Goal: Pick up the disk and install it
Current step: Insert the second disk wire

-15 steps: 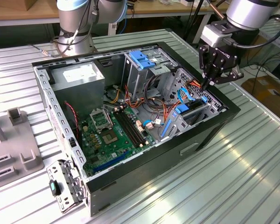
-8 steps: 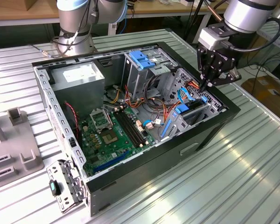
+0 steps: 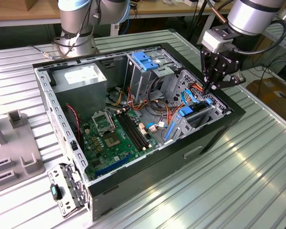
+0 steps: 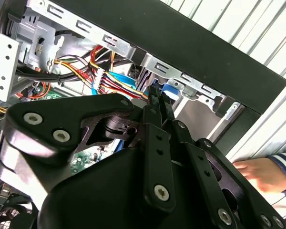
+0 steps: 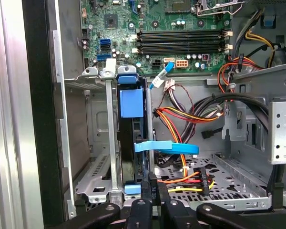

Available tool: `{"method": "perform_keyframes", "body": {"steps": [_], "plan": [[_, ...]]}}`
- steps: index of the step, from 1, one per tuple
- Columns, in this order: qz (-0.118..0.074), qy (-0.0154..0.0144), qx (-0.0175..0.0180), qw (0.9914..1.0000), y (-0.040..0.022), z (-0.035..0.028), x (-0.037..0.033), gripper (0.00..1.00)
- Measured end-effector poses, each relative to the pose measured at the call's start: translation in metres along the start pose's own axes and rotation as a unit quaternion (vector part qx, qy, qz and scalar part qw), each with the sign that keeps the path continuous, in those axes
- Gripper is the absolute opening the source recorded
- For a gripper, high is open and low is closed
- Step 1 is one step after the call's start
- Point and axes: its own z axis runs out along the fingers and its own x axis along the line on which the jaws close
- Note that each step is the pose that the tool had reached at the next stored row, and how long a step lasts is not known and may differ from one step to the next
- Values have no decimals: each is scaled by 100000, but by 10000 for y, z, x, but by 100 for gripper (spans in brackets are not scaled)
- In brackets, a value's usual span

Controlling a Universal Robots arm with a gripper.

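Gripper points down over the disk (apparently seated edge-on).

From my remote station, the first wrist view looks into the open computer case: the green motherboard lies beyond, and the disk, edged in blue, stands on edge in its metal bay. A light-blue cable and orange-yellow wires lie beside it. The gripper has black fingers meeting the disk's near edge.
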Motion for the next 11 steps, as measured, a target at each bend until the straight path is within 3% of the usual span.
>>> {"method": "perform_keyframes", "body": {"steps": [11], "plan": [[-8, -10, 28, 100000, 67, 16, 17, 17]]}}
